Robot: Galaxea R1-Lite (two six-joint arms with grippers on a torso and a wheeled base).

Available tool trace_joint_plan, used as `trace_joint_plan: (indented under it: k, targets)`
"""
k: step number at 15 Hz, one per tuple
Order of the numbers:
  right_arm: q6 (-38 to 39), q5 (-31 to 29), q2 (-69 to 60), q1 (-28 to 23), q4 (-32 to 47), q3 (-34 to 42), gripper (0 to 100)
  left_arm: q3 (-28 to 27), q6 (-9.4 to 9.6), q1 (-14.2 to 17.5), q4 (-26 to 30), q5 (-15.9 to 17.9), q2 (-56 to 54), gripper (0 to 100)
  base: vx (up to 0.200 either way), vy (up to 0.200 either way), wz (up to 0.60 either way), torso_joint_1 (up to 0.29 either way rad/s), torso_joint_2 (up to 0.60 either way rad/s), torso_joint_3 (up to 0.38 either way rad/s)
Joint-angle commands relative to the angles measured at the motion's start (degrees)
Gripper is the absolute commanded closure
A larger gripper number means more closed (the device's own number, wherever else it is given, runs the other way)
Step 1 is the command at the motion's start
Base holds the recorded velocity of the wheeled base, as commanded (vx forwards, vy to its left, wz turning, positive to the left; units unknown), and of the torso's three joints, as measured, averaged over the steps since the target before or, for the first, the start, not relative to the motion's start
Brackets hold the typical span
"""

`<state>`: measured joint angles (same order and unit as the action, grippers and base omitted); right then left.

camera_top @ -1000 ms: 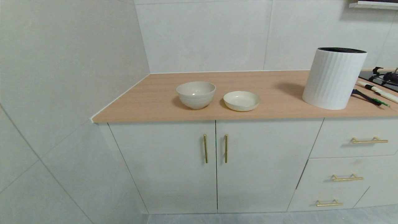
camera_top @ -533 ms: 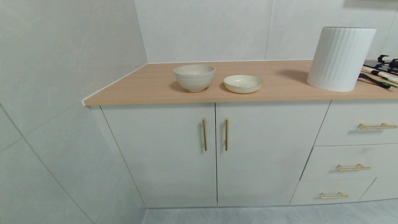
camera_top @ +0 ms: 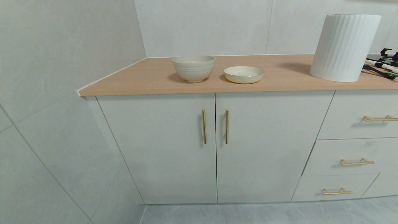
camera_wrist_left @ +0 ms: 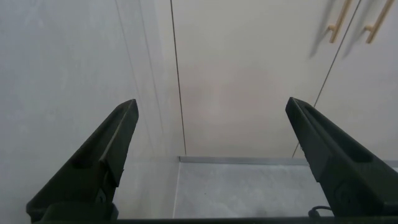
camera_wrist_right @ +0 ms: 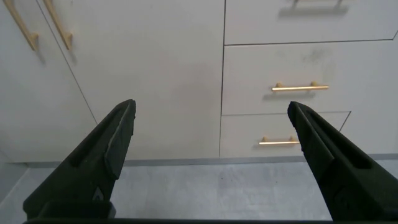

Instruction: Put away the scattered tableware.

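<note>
Left gripper (camera_wrist_left: 210, 107) and right gripper (camera_wrist_right: 211, 107) are seen spread, empty. The bowl (camera_top: 193, 68), upper centre, is best gripped by its rim.

The insides of the bowl (camera_top: 193, 69) and the white ribbed container (camera_top: 345, 46) are hidden. The utensils (camera_top: 381, 67) beside it are cut by the edge, too small to identify.

bowl (camera_top: 193, 67) beige, ridged; dish (camera_top: 244, 74) cream; countertop (camera_top: 149, 79) light woodgrain; canister (camera_top: 344, 47) white, ribbed
</note>
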<state>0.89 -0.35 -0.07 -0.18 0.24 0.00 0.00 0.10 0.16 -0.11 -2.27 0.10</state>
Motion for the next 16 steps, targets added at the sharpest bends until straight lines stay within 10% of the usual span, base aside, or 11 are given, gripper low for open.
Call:
trace_joint_plan:
  k: [1,16]
  targets:
    - [0.0,0.0,0.1,0.0,0.0,0.0,0,0.0,0.08,0.0,0.0,0.0,0.1,0,0.000,0.000,0.00,0.000,0.00,0.000]
    - [-2.0,3.5,2.2,0.6,-0.3,-6.6,0,0.0,-0.01,0.0,-0.1,0.0,0.1,0,0.040,0.000,0.00,-0.001,0.00,0.001]
